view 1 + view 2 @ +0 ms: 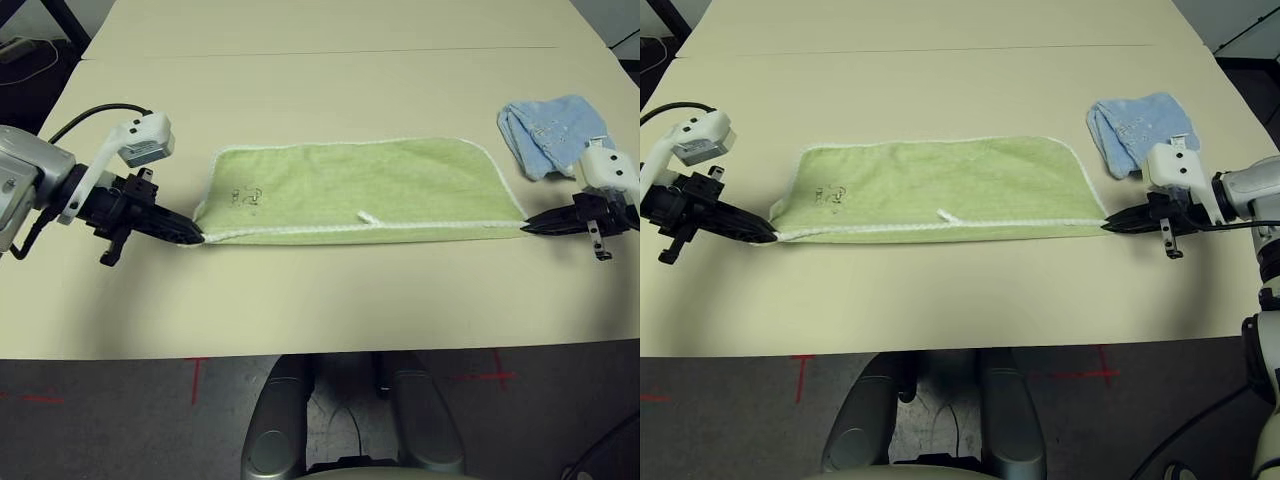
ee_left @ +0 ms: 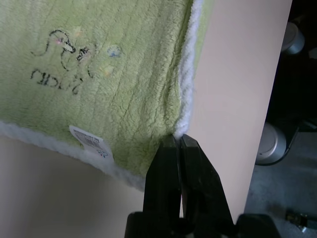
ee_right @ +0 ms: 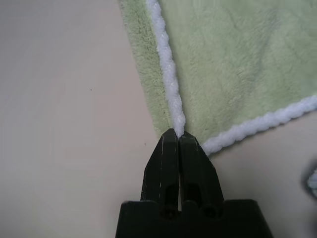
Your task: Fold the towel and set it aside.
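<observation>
Towel (image 1: 360, 190) lies spread out with only its near edge turned up; left gripper (image 1: 196, 237) and right gripper (image 1: 1108, 226) each pinch a near corner closed; further folding and setting aside remain

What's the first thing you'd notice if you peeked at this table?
A long light green towel lies spread across the middle of the table, only its near edge turned up. The left tool and the right tool each pinch a near corner of it. A crumpled light blue cloth sits just beyond the towel's right end.
</observation>
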`<state>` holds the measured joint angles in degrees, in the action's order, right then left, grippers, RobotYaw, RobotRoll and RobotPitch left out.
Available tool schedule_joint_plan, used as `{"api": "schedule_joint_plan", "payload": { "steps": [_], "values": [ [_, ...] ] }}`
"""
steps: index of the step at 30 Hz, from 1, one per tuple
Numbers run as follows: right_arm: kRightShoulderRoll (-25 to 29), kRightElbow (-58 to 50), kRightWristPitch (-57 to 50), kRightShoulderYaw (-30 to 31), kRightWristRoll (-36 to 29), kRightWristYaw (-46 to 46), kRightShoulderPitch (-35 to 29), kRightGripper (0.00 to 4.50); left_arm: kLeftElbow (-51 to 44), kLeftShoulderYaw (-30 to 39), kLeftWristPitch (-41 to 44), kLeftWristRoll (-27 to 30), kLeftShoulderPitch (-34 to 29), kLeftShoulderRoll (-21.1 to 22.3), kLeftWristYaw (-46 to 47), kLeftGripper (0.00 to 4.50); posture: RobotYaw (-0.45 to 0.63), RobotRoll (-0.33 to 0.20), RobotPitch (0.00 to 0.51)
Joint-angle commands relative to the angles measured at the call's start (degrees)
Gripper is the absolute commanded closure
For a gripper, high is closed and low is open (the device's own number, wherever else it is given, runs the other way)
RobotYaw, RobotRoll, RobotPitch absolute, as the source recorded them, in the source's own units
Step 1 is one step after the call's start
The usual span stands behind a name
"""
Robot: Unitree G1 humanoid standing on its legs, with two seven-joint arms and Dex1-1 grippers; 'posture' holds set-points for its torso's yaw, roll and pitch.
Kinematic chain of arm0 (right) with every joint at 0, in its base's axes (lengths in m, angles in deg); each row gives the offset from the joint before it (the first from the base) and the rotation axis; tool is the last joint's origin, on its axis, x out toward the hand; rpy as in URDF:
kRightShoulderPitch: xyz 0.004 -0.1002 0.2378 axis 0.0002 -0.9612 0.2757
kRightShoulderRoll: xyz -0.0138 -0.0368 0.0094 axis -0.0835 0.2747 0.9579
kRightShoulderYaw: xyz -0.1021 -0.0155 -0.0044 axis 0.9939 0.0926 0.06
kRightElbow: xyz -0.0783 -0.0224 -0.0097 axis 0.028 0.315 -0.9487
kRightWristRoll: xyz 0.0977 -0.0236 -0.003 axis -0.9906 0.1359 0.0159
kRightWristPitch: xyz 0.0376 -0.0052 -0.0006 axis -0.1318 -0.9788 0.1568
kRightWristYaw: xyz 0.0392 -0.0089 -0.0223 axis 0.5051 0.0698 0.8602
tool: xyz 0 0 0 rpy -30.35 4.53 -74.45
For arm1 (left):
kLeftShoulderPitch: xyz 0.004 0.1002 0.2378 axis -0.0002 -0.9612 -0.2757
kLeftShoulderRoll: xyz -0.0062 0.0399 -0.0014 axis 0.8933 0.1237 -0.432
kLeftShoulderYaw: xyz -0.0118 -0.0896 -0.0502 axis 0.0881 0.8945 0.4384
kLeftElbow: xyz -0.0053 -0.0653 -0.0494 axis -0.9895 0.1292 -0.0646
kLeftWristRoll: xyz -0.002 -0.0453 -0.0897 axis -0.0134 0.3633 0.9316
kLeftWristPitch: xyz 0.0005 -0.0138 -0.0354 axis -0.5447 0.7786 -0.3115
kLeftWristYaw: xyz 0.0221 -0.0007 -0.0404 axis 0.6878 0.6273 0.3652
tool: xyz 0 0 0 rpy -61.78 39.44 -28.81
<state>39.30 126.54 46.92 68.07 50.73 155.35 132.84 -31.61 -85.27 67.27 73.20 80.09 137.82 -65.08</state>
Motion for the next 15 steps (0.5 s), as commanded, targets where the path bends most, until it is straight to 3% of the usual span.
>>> {"api": "schedule_joint_plan", "payload": {
  "steps": [1,7,15],
  "values": [
    [4.97,-6.03,-5.43,1.09,-6.01,0.33,-4.62,4.5,6.08,-2.1,-5.17,-4.67,-0.6,1.67,0.01,4.44,0.08,0.0,0.297],
    [7.42,-14.25,-14.58,-1.33,-12.56,0.33,-8.94,4.5,10.8,-0.25,-11.88,-9.17,-3.22,-0.81,0.01,4.44,0.07,0.0,0.299],
    [4.75,-12.47,-13.39,-4.18,-9.06,0.33,-8.14,4.5,6.95,0.0,-6.53,-5.66,-3.67,0.42,0.01,4.44,0.08,0.0,0.297]
  ]
}}
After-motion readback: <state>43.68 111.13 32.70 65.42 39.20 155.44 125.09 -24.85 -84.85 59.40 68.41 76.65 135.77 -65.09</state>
